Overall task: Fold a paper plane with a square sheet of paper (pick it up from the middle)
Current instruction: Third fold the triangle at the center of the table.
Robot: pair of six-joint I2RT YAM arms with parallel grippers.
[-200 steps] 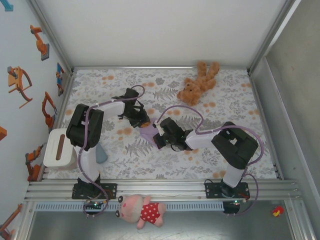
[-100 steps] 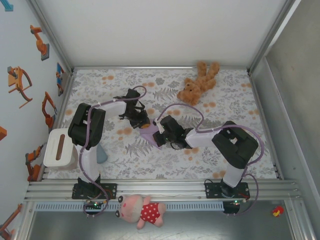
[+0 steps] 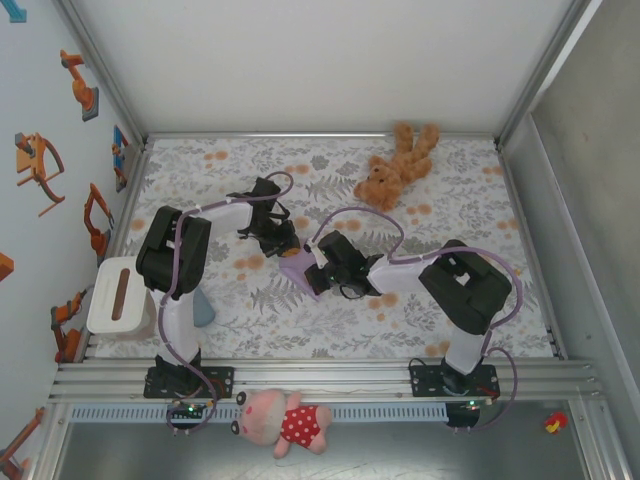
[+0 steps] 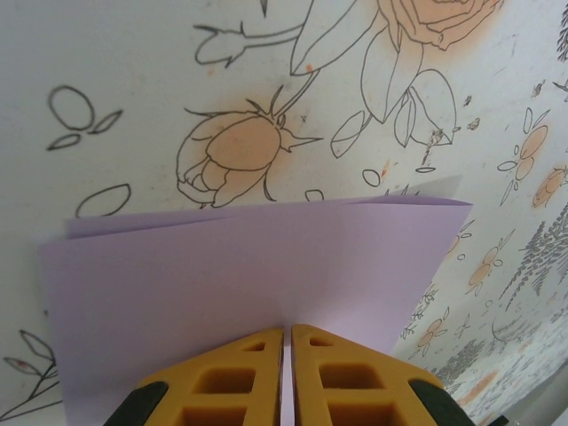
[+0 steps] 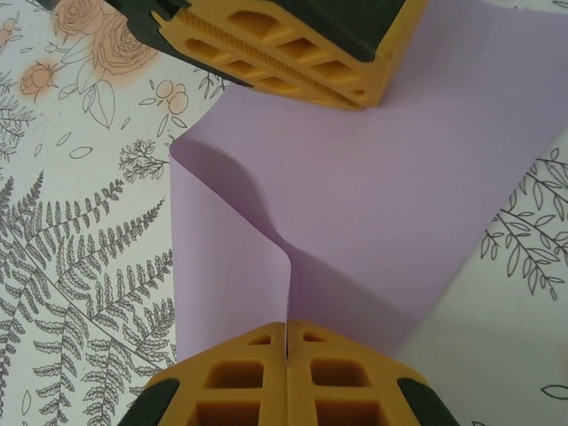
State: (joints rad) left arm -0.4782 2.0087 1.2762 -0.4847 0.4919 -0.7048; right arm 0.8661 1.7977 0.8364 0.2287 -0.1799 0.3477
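The square sheet of paper [image 3: 296, 266], pale lilac, is held just above the flowered table by my right gripper. In the left wrist view the sheet [image 4: 248, 266] is doubled over, two edges showing at its far side, and my left gripper [image 4: 287, 335] is shut on top of it. From the right wrist, the sheet [image 5: 373, 204] bends up into a standing flap, and my right gripper [image 5: 286, 330] is shut on that flap's edge. The left gripper's yellow fingers [image 5: 275, 44] rest on top of the sheet. From above, the left gripper [image 3: 283, 242] and right gripper [image 3: 316, 270] face each other closely. The paper plane is out of view.
A brown teddy bear [image 3: 395, 168] lies at the back right of the table. A white box [image 3: 118, 295] and a small grey-blue pad [image 3: 203, 310] sit by the left arm's base. A pink pig toy [image 3: 285, 422] lies on the front rail.
The right gripper has edged left and slightly away from its base, closing the gap to the left gripper, and the paper is more bent. The right grip holds.
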